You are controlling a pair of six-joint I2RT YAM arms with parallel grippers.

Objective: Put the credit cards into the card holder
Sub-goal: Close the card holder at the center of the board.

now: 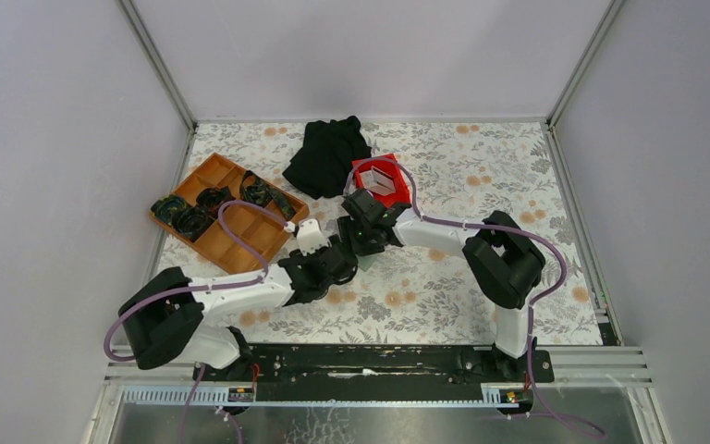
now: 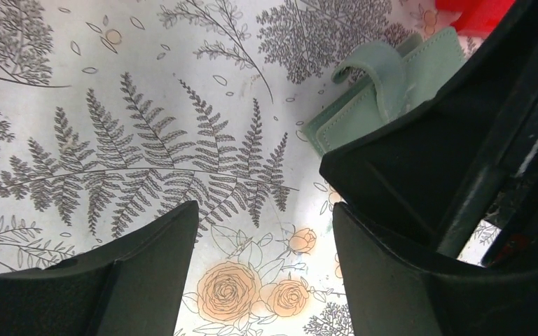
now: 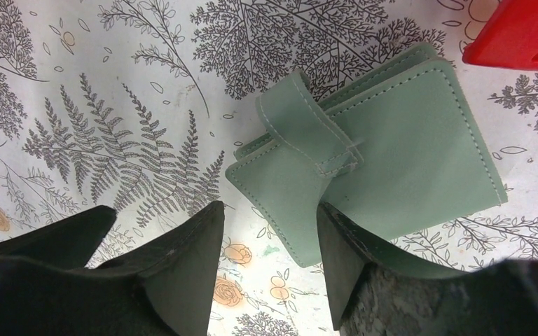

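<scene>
The card holder (image 3: 406, 147) is a grey-green wallet lying folded on the flowered tablecloth, its strap arched over the fold. My right gripper (image 3: 270, 213) hovers open over its near corner, and that corner lies between the fingers. My left gripper (image 2: 263, 217) is open over bare cloth, just left of the card holder (image 2: 364, 119), with the right gripper's black body beside it. From above, both grippers (image 1: 333, 264) (image 1: 362, 239) meet at mid-table and hide the holder. Pale credit cards (image 1: 379, 178) lie in the red bin.
The red bin (image 1: 405, 190) stands just behind the right gripper. An orange compartment tray (image 1: 226, 217) with dark items is at the left. A black cloth (image 1: 326, 153) lies at the back. Grey walls close in the table on three sides.
</scene>
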